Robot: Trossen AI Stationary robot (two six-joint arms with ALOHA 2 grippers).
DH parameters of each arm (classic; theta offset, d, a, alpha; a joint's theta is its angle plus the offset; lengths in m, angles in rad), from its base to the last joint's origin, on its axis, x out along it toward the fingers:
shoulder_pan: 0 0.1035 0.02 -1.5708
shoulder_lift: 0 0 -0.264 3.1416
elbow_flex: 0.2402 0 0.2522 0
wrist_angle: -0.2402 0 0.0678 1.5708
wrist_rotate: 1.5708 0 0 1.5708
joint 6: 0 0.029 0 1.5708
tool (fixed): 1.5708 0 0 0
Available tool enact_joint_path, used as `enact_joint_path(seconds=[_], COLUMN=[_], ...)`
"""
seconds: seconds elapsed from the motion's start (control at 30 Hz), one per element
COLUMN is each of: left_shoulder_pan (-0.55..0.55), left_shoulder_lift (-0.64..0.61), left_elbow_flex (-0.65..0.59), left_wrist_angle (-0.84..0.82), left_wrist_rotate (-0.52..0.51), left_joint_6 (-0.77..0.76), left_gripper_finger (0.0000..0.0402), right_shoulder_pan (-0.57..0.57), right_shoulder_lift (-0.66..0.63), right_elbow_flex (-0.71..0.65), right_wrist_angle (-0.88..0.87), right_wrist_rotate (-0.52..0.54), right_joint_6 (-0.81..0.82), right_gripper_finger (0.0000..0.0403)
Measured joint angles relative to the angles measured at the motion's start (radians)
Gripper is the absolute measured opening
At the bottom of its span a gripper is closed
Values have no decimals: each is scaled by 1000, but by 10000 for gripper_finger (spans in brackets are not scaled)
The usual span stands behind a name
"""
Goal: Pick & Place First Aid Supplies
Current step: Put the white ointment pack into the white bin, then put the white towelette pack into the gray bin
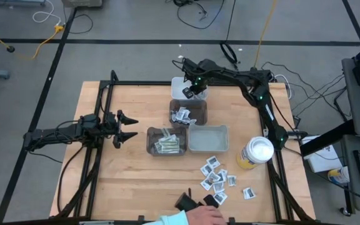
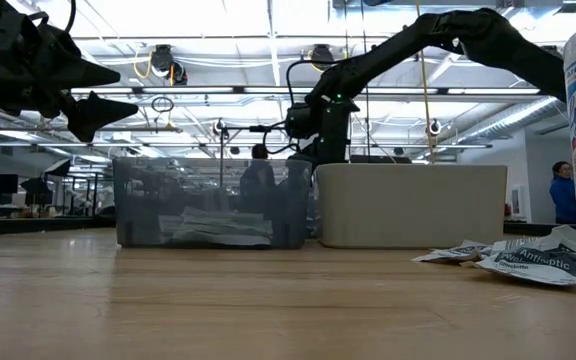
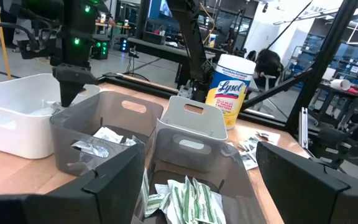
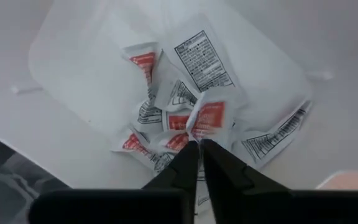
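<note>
Packets [image 4: 185,106] with red and black print are lying heaped in the white bin [image 1: 180,84] directly beneath the right gripper [image 4: 199,144], and only the right wrist view is showing this: its fingertips are standing almost together, nipping the corner of a red-marked sachet [image 4: 209,119], though whether they truly have hold of it I cannot tell. From overhead, that gripper is merely hovering over the far bin, while more loose sachets [image 1: 217,175] are lying well off toward the yellow canister [image 1: 255,153] beside a person's hand [image 1: 205,215]. Meanwhile the left gripper [image 1: 127,127] is waiting with fingers spread wide and holding nothing, facing the grey bins [image 3: 104,134].
</note>
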Motion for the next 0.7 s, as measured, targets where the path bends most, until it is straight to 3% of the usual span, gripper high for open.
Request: enact_joint_path(seconds=[0.43,0.7], left_shoulder_pan=[0,0], left_shoulder_lift=[0,0], left_elbow_flex=[0,0], left_wrist_angle=[0,0], left_wrist_rotate=[0,1], left_joint_6=[0,0], left_gripper_finger=[310,310], right_shoulder_pan=[-8,-24], right_shoulder_lift=[-4,-105], right_elbow_flex=[0,2], right_wrist_angle=[4,-31], right_wrist_rotate=[-26,-33], right_joint_6=[-43,-180], right_gripper_finger=[215,246])
